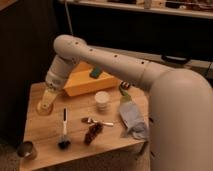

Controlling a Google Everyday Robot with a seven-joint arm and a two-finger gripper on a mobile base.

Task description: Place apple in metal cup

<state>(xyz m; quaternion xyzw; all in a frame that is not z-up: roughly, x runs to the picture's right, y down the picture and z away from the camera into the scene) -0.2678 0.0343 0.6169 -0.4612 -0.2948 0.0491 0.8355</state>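
Note:
My gripper (pixel 45 104) hangs well above the left side of the wooden table (pixel 50 155), at the end of the big white arm, and it is shut. A pale yellowish round shape sits right at its tip; I cannot tell what that is. The apple does not show; it is hidden or out of view. The metal cup (pixel 26 149), short and dull grey, stands at the table's front left corner, well in front of the gripper and apart from it.
An orange box (pixel 90 84) with a green item lies at the back. A pale round jar (pixel 102 100) stands mid-table. A black-headed brush (pixel 64 131), a dark reddish-brown cluster (pixel 92 133) and a blue-grey cloth (pixel 133 119) lie toward the front and right.

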